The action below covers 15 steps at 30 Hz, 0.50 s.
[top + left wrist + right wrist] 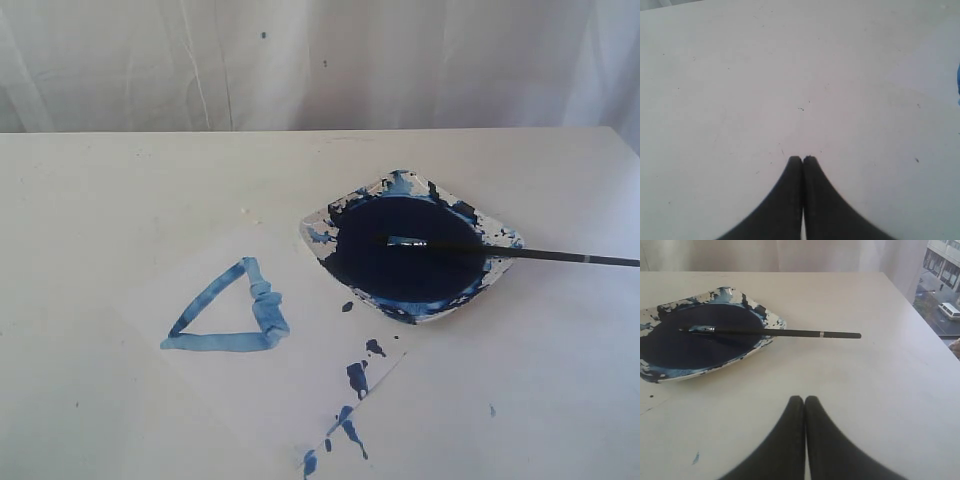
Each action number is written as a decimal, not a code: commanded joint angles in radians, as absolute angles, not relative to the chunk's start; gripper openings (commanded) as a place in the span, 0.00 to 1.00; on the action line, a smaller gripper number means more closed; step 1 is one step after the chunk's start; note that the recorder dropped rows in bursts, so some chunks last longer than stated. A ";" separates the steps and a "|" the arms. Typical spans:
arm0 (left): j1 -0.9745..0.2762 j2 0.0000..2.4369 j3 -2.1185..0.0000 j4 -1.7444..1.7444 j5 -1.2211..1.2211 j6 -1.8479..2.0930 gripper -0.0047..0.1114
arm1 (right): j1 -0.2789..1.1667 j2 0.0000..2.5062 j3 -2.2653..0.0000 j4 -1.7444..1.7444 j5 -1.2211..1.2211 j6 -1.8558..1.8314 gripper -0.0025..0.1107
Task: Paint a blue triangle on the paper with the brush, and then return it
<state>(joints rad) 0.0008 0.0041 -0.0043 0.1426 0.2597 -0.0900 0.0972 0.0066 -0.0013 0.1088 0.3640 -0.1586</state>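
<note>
- The white tabletop [100, 200] carries everything.
- The paper [250, 400] lies left of centre, thin and likely flimsy, with splatters at its near edge.
- The paint dish [318, 232] sits right of it.
- The blue triangle [268, 310] is complete on the paper.
- The brush [540, 255] rests across the dish, bristles in the paint and handle jutting right. It looks light, stiff and slim, so it is best gripped on the clean handle.
- Left pincer [803, 159] and right pincer [804, 399] are both clenched and empty, the right one near the handle but apart from it.

White table [90, 200] with paper [305, 345], paint dish [316, 233]
</note>
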 commanded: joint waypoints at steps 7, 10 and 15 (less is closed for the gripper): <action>0.003 0.000 0.000 0.135 0.256 -0.089 0.04 | 0.110 0.000 0.000 0.120 0.351 -0.154 0.02; 0.003 0.000 0.000 0.135 0.256 -0.089 0.04 | 0.110 0.000 0.000 0.139 0.353 -0.154 0.02; 0.003 0.000 0.000 0.135 0.256 -0.089 0.04 | 0.110 0.000 0.000 0.039 0.351 -0.069 0.02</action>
<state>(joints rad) 0.0008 0.0041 -0.0043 0.1426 0.2597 -0.0900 0.1086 0.0066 -0.0013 0.1115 0.3640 -0.1393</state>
